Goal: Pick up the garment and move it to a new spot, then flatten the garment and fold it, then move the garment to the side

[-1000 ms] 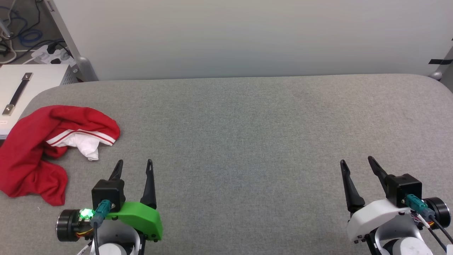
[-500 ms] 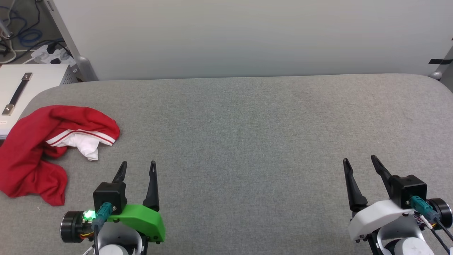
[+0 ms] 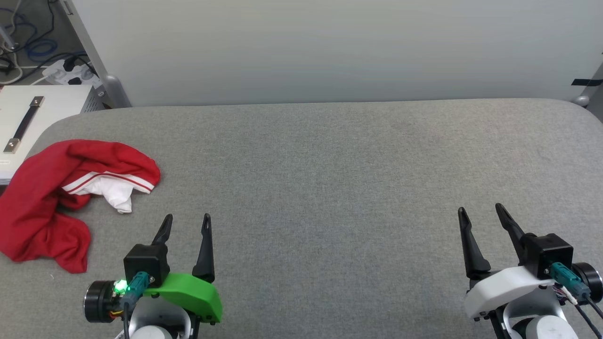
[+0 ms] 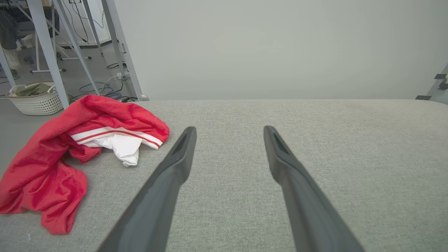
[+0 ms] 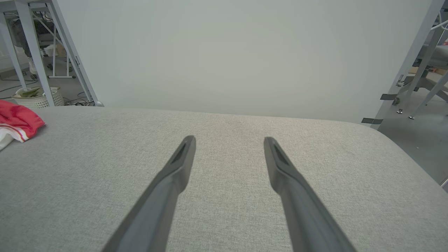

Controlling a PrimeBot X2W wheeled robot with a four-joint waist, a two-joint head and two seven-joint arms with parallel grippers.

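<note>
1. Two grippers sit low over the grey padded table (image 3: 330, 155) in the head view, the left gripper (image 3: 187, 216) at the lower left and the right gripper (image 3: 480, 207) at the lower right. We read both pairs of jaws as spread wide and holding nothing. Each wrist view shows bare grey cloth between its two dark fingers.

2. One garment (image 3: 37, 202), red and soft, lies crumpled in a heap at the table's left edge. We cannot tell whether any of it hangs over that edge. A white sleeve (image 3: 113, 193) with striped trim (image 3: 108, 178) pokes out of the heap's right side. The lettering is folded out of sight.

3. Compared with a second ago, we note only slight drift. In the head view the left gripper has slid a little rightward and down, so marginally away from the heap. The right gripper has edged a little rightward and up. The jaws are as wide as before, and the garment has kept its place and shape.

4. We judge that the task has not truly started and that the pick-up is the step in hand. The small shifts look like settling, not a reach.

5. We expect the left arm to act first, since the heap lies ahead and to its left, near but apart. The right gripper stands well apart from it.

6. We caution that a pinch on the loose sleeve alone may leave most of the bunched cloth dragging behind.
</note>
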